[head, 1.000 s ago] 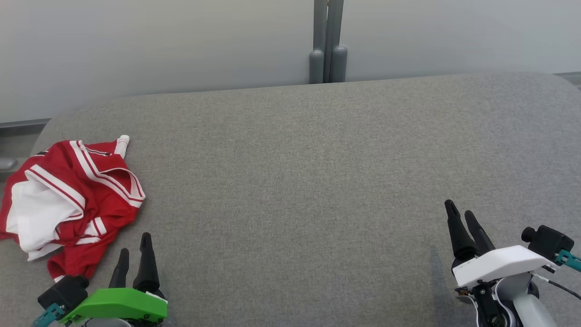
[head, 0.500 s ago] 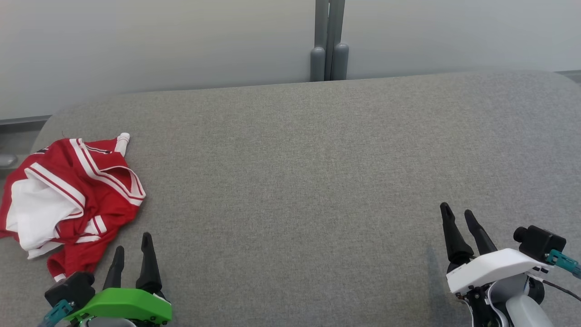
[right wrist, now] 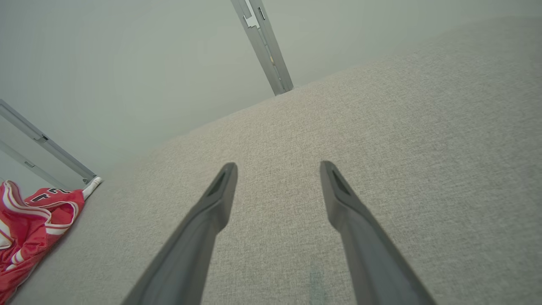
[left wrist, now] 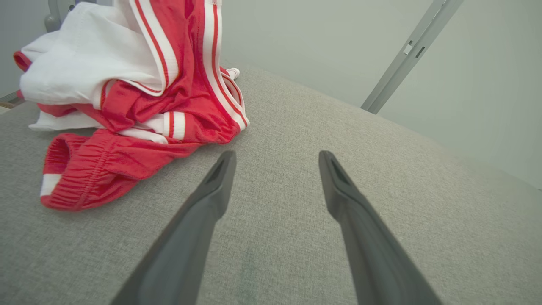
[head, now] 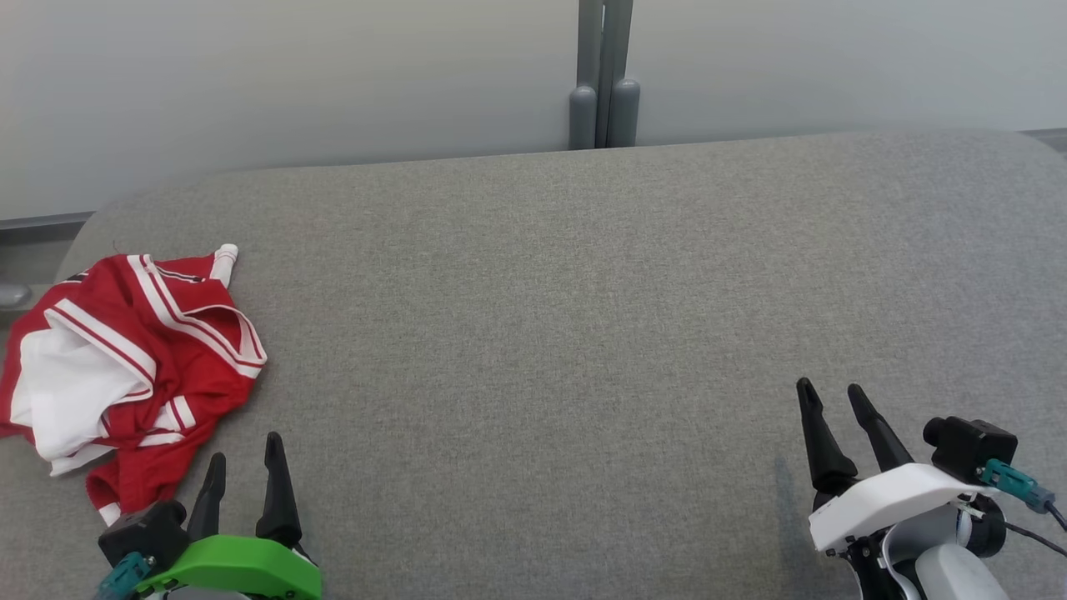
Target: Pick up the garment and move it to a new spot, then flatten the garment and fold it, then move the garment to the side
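The garment point(head: 133, 367) is a crumpled red piece with white stripes and white lining, lying near the left edge of the grey fabric surface point(head: 542, 333). My left gripper point(head: 246, 446) stands open just right of and below its lower hem, apart from it. In the left wrist view the garment point(left wrist: 135, 106) lies up and left of the open left gripper point(left wrist: 275, 157), with bare fabric between the fingers. My right gripper point(head: 825, 396) is open at the lower right, far from the cloth. The right wrist view has the garment point(right wrist: 29, 228) at its far left edge, and the right gripper point(right wrist: 277, 167) empty.
A pale wall runs behind the surface, with a grey upright post point(head: 602, 75) at the middle of the far edge. The surface's rounded left corner lies just beyond the garment. The post point(right wrist: 262, 46) also appears in the right wrist view.
The right gripper has drawn back slightly toward the bottom of the head view, also shifting slightly left. The garment lies as before.
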You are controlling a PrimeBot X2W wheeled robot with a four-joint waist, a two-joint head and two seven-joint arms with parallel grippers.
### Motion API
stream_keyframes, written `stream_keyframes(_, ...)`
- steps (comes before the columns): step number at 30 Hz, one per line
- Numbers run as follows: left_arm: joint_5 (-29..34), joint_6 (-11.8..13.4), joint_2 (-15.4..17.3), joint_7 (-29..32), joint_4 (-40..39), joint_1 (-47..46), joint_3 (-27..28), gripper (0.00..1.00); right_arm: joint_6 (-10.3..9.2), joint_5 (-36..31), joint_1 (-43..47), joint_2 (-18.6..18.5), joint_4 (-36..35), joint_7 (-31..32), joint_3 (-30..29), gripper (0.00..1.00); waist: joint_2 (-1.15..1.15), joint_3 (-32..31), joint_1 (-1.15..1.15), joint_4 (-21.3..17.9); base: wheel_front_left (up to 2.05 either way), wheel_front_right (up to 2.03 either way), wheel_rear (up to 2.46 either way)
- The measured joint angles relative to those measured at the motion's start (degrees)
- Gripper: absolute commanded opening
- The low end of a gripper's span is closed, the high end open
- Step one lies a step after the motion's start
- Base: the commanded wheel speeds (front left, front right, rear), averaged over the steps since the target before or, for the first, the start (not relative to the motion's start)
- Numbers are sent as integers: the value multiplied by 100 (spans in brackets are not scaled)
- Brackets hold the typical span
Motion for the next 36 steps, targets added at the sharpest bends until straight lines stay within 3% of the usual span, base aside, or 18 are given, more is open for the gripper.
stream_keyframes(36, 1745, 125, 2, -408, 250, 76, -94, 100, 1, -1945, 44, -4, 208, -460, -59, 100, 0, -52, 0, -25, 0, 0, 0)
